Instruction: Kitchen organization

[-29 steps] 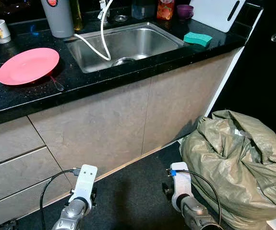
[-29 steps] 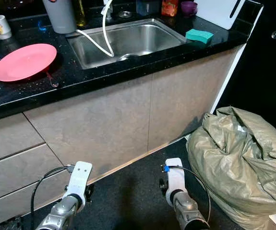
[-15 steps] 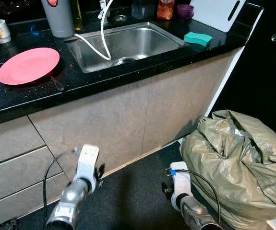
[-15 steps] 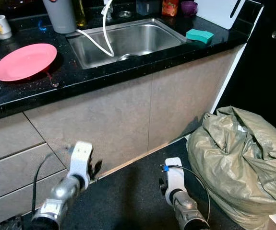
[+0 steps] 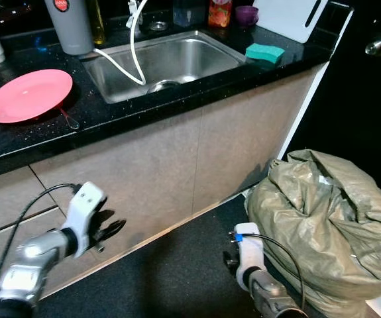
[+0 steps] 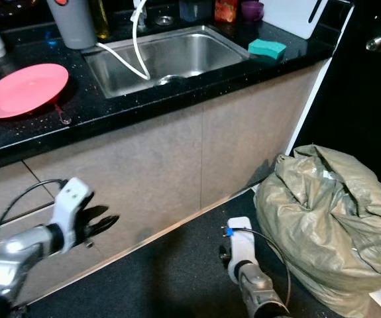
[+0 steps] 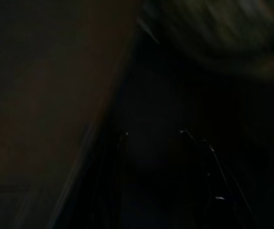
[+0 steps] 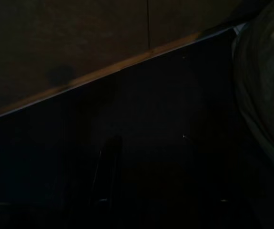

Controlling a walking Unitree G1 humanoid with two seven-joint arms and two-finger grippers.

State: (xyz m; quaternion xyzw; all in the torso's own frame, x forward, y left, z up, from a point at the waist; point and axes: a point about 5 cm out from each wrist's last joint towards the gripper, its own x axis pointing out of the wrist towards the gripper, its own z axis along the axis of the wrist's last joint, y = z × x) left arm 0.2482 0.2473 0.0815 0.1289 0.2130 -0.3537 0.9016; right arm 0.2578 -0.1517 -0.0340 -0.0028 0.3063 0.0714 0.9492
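Cabinet front [image 5: 177, 165] ahead — left end effector [image 5: 110, 230] raised forward, fingers apart.

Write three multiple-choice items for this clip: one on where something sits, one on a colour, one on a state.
1. Where is the green sponge?
A. in the sink
B. on the counter, right of the sink
C. on the floor

2. What colour is the plate on the counter?
A. pink
B. white
C. blue

3. How is the left gripper?
A. shut on the plate
B. raised before the cabinet front, holding nothing
C. resting in the sink

Key: 1 B, the sponge lies on the black counter past the right rim of the sink. 2 A, the plate left of the sink is pink. 3 B, the left gripper hangs in front of the cabinet front with nothing between its fingers.
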